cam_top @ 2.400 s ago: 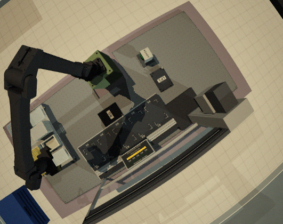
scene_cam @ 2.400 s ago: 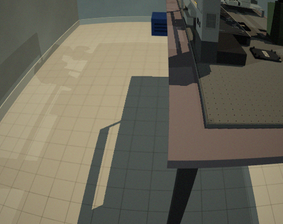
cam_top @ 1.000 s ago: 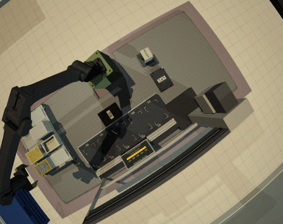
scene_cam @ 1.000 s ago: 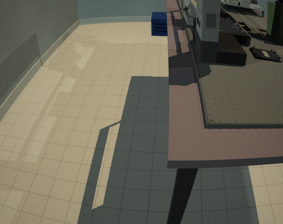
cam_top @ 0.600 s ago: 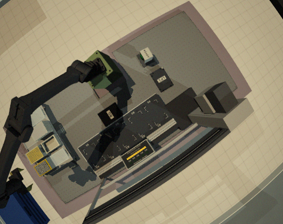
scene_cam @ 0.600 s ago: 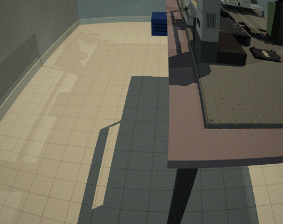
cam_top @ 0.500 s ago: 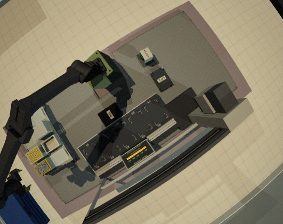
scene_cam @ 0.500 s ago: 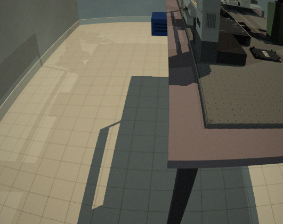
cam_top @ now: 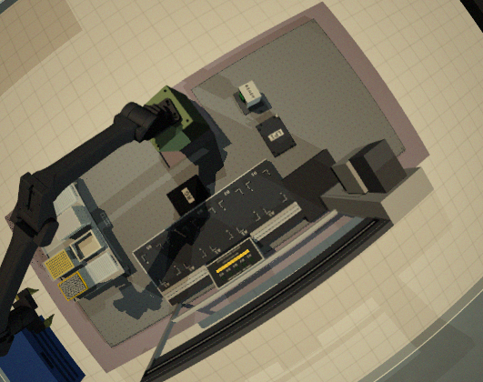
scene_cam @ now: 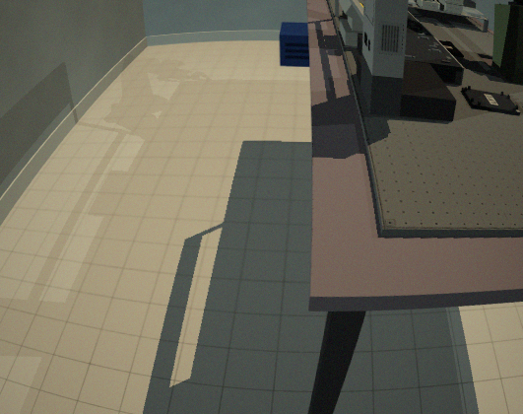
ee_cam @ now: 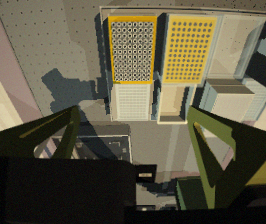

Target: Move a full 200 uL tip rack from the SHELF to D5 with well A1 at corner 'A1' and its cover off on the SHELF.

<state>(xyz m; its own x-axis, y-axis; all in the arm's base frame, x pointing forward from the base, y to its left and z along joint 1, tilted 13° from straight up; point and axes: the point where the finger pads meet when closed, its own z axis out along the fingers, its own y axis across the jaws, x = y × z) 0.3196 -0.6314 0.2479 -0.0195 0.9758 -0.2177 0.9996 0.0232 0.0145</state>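
Note:
In the wrist view a yellow-framed tip rack (ee_cam: 133, 49) without a cover shows pale rings on a grey field. Beside it, a second rack (ee_cam: 189, 49) shows a yellow plate with dark holes. Both stand on the SHELF, also in the top view: the ringed rack (cam_top: 72, 286) and the yellow-plate rack (cam_top: 59, 264). My gripper (ee_cam: 133, 111) is open and empty. It hovers above the bench just short of the shelf, its olive fingers wide apart. In the top view the gripper (cam_top: 36, 306) is at the lower left. The liquid handler deck (cam_top: 214, 229) with its corner brackets holds nothing.
On the shelf, nearer me, are a white lidded plate (ee_cam: 133, 102), an open tan reservoir (ee_cam: 173, 104) and pale sealed blocks (ee_cam: 228, 100). Two black nests (cam_top: 186, 196) (cam_top: 276, 135) and the white READY key box (cam_top: 249, 94) are on the bench. A blue bin (cam_top: 36, 356) stands on the floor.

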